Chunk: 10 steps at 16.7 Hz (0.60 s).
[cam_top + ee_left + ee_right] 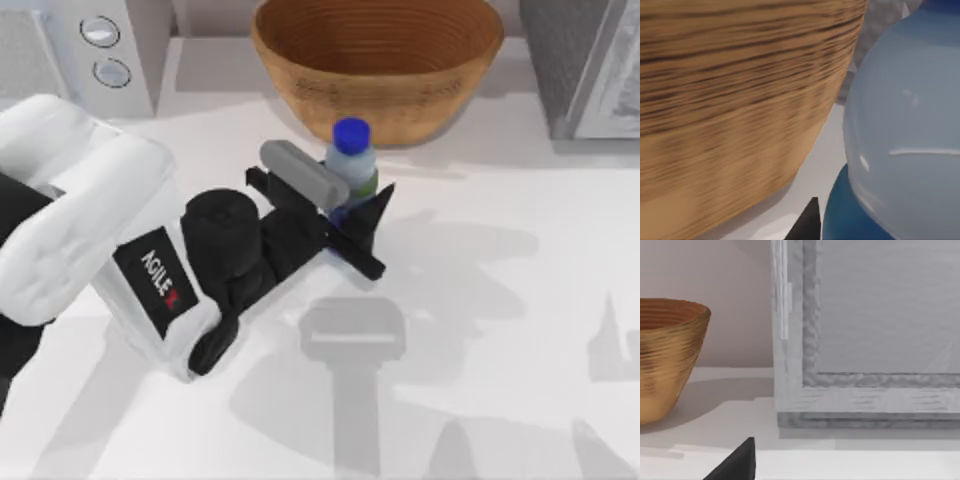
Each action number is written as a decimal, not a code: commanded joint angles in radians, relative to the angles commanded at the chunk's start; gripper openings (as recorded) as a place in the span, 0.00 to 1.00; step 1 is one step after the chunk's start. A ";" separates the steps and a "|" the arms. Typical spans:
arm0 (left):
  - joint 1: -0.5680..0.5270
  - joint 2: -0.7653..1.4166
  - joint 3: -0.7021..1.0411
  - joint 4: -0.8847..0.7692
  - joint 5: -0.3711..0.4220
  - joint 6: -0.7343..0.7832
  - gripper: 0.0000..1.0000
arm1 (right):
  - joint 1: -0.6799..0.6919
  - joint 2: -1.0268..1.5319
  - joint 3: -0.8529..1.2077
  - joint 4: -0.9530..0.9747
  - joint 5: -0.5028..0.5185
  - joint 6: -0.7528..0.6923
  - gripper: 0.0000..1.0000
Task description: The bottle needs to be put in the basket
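White counter (480,330) across the frame. Tan woven basket (377,62) at upper centre, bulking large at left in the left wrist view (735,110). Left gripper (352,212) at centre, fingers pinching the bottle (351,165), upright just below the basket's wall. Right arm parked; its fingers' state not discernible.

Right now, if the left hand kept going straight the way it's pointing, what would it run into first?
Most likely the basket. The left hand sits around the bottle, aimed toward the basket's outer wall, which rises just beyond it. The exact gap is hard to judge.
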 joint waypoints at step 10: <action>0.072 -0.429 -0.324 -0.078 0.071 0.003 0.00 | 0.000 0.000 0.000 0.000 0.000 0.000 1.00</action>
